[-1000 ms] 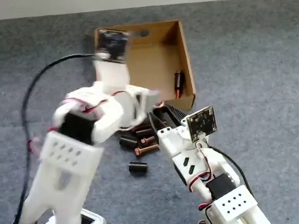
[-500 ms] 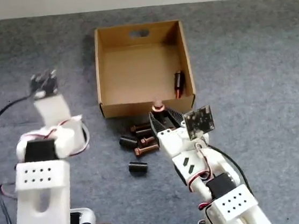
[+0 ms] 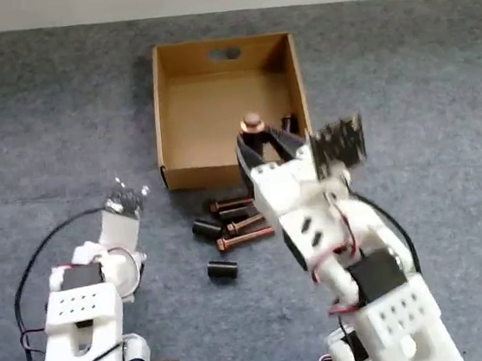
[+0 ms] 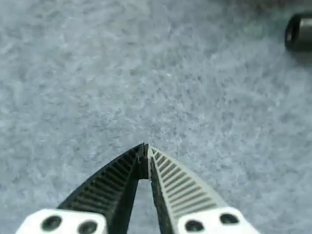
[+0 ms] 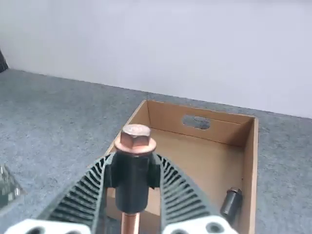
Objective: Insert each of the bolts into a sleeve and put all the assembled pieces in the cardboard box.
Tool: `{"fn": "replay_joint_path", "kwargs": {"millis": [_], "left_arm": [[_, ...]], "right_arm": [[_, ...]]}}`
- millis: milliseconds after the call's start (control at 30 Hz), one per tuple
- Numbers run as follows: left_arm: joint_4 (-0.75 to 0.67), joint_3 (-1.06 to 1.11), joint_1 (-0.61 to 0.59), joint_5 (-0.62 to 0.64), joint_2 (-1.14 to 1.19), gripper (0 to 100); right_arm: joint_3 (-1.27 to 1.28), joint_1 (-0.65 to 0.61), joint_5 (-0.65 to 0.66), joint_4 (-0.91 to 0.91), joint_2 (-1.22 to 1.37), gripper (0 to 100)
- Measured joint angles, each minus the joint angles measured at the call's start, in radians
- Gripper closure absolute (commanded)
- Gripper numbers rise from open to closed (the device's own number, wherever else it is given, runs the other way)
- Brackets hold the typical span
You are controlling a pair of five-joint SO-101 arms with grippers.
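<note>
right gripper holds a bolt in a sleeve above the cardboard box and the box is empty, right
Not empty: the right wrist view shows one assembled piece lying in the cardboard box, near a side wall. The right gripper does hold a bolt in a sleeve above it.

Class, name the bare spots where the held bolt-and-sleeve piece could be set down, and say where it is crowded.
The cardboard box floor is bare from its left wall across the middle. One assembled piece lies by its right wall. Crowded: the loose bolts and sleeves outside the front wall.
</note>
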Motion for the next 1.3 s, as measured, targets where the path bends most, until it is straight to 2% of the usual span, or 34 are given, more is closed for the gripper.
{"fn": "replay_joint_path", "kwargs": {"millis": [100,267,367,567,767,900,1133,1300], "left_arm": [[-0.018,0.032,-0.005,-0.009,0.000,99],[-0.031,0.041,-0.094,-0.009,0.000,99],[-0.046,0.064,-0.100,-0.009,0.000,99],[-0.086,0.098,-0.107,-0.009,-0.005,99],[-0.087,0.100,-0.107,-0.009,-0.011,99],[-0.087,0.100,-0.107,-0.009,-0.011,99],[-0.087,0.100,-0.107,-0.009,-0.011,99],[-0.087,0.100,-0.107,-0.009,-0.011,99]], "right_arm": [[-0.114,0.005,0.000,0.000,0.186,98.9],[-0.292,0.107,0.000,0.000,0.511,99.1],[-0.416,0.160,0.000,0.000,0.709,99.1],[-0.698,0.164,0.000,0.000,1.122,99.1],[-0.914,0.175,0.000,0.000,1.416,99.1],[-0.953,0.207,0.000,0.002,1.481,99.1],[-0.979,0.219,0.000,0.204,1.485,99.1],[-0.980,0.221,0.000,0.224,1.485,99.1]]}}
